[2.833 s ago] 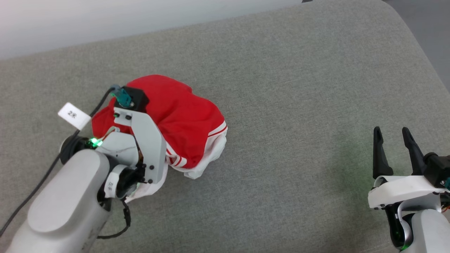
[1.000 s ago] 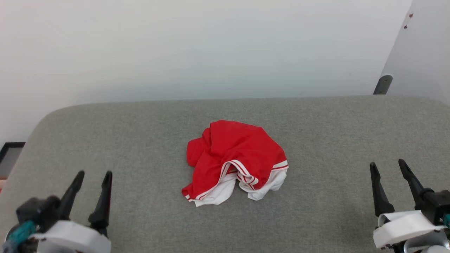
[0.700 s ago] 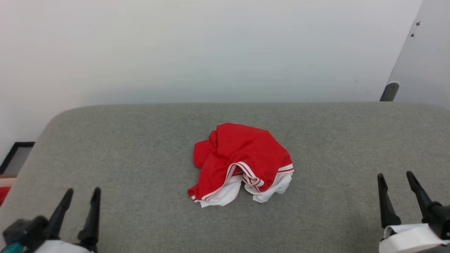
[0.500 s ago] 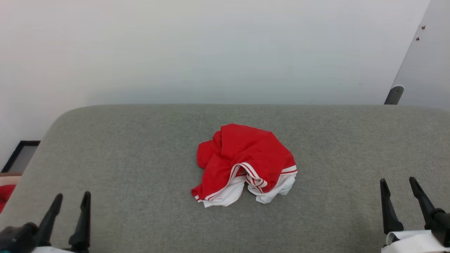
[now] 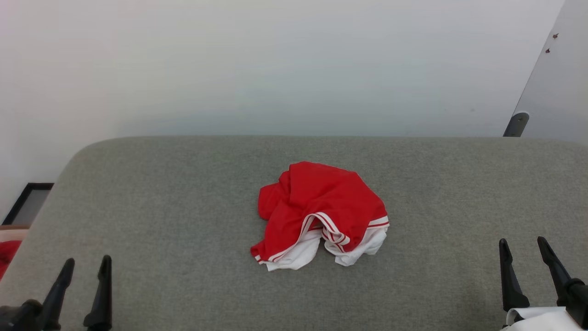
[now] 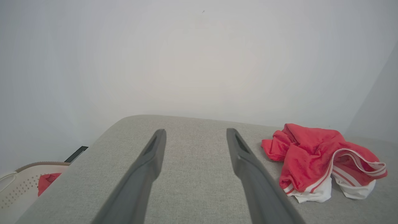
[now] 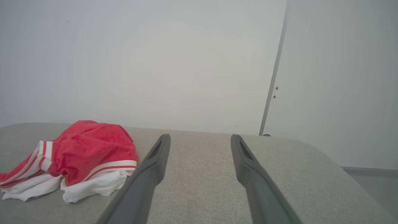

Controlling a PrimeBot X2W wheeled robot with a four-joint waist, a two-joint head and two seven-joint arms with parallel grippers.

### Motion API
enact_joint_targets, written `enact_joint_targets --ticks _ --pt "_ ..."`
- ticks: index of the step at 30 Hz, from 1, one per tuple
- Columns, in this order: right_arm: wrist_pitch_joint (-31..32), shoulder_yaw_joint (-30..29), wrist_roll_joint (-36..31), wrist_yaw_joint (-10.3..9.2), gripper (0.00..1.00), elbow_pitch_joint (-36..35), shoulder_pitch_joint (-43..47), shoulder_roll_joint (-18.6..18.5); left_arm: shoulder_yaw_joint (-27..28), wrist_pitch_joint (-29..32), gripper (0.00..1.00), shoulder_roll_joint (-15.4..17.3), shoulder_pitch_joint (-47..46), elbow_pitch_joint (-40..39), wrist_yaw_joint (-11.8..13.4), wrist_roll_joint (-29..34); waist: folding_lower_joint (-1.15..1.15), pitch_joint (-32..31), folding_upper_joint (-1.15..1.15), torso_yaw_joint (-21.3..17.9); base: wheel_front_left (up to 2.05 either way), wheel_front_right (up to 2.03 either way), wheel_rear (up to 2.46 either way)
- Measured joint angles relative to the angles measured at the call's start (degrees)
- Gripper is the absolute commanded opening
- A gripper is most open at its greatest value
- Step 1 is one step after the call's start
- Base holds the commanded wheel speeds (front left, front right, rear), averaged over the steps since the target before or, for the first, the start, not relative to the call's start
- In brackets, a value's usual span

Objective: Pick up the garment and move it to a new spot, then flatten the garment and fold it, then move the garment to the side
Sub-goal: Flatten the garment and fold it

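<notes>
The garment (image 5: 321, 211) lies crumpled in a heap at the middle of the grey padded surface (image 5: 183, 207), red on top with white sleeves and striped bands at its near edge. It also shows at the right of the left wrist view as the garment (image 6: 317, 158) and at the left of the right wrist view as the garment (image 7: 80, 155). My left gripper (image 5: 87, 265) stands open at the lower left, far from the cloth. At the lower right my right gripper (image 5: 523, 245) is open too, with nothing between its fingers. Neither touches the garment.
A pale wall rises behind the surface. Off the surface's left end sits a white perforated basket (image 6: 21, 186) with a small red cloth (image 6: 46, 182) in it. A grey panel with a hinge (image 5: 517, 123) stands at the far right.
2.8 s ago my left arm was at the garment; both grippers now sit back low and open. The head view has since risen and drifted slightly; the garment lies still.
</notes>
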Motion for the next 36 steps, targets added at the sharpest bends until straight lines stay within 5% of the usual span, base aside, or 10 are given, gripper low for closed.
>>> enact_joint_targets --ticks 20,36 --pt "0.0 0.82 -0.07 0.0 1.0 0.05 -0.18 0.3 -0.16 1.74 1.0 -1.07 -0.42 0.87 -2.34 0.07 0.0 0.74 0.0 -0.17 0.0 0.0 0.0" --pt "-0.01 3.75 0.18 0.0 1.0 0.66 -4.71 -0.64 -8.37 29.61 1.0 3.46 -15.08 -6.57 -4.12 -9.2 0.0 3.91 0.0 -3.41 0.0 0.0 0.0"
